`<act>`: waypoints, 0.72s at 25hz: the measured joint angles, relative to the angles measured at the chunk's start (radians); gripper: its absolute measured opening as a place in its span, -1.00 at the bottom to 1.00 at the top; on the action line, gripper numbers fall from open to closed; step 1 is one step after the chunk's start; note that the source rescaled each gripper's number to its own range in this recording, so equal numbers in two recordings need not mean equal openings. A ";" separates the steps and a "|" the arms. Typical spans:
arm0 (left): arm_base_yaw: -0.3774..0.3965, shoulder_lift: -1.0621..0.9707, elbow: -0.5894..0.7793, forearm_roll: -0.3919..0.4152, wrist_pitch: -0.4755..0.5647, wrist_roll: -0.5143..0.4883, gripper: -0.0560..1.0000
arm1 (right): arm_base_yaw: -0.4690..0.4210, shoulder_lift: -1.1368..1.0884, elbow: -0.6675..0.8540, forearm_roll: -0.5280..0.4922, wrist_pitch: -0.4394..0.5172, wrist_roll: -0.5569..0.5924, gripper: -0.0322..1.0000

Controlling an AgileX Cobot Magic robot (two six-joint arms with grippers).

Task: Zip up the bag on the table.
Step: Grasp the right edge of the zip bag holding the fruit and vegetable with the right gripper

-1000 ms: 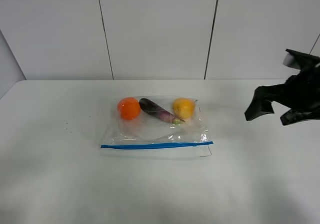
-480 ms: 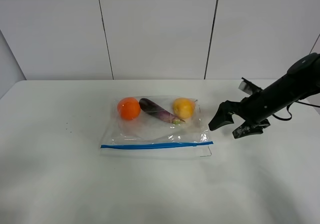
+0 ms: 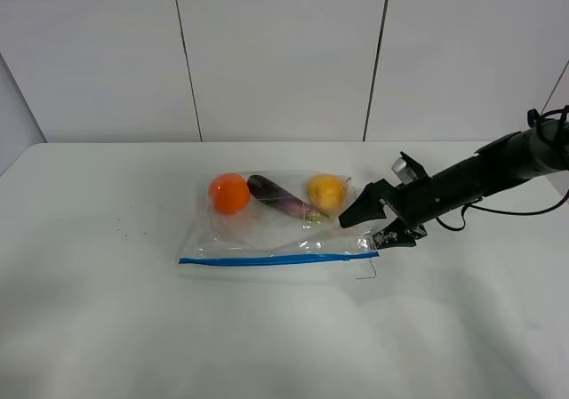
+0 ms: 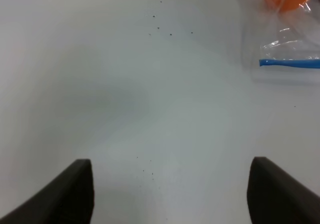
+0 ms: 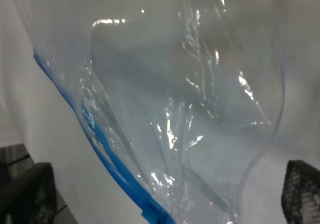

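- The table point(image 3: 107, 328) is white and matte and fills the lower part of the exterior high view, with pale wall panels behind it.
- The bag point(image 3: 267, 230) lies flat near the middle of the table. It is clear and crinkled, with its zipper edge towards the near side.
- The right arm point(image 3: 480, 175) reaches in low from the right edge of the exterior high view, dark and slender, stretched towards the bag.
- The right end effector point(image 3: 359, 234) is at the bag's right end, jaws spread apart and gripping nothing. In the right wrist view its dark fingers point(image 5: 27, 191) stand on either side of the wrinkled plastic — whether they touch it I cannot tell.
- The left end effector point(image 4: 170, 184) shows only in the left wrist view, jaws wide apart above bare table, well apart from the bag.
- The blue zipper strip point(image 3: 276, 259) runs along the bag's near edge; it ends just beside the right end effector.
- The purple eggplant point(image 3: 280, 196) lies slantwise inside the bag, between the two round fruits.
- The orange point(image 3: 229, 193) sits in the bag's far left corner.
- The yellow fruit point(image 3: 326, 192) sits in the far right corner — near the right end effector's upper finger.
- A few dark specks point(image 4: 160, 29) dot the table left of the bag.
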 joint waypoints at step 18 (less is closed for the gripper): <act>0.000 0.000 0.000 0.000 0.000 0.000 0.80 | 0.000 0.054 -0.003 0.055 0.042 -0.067 0.29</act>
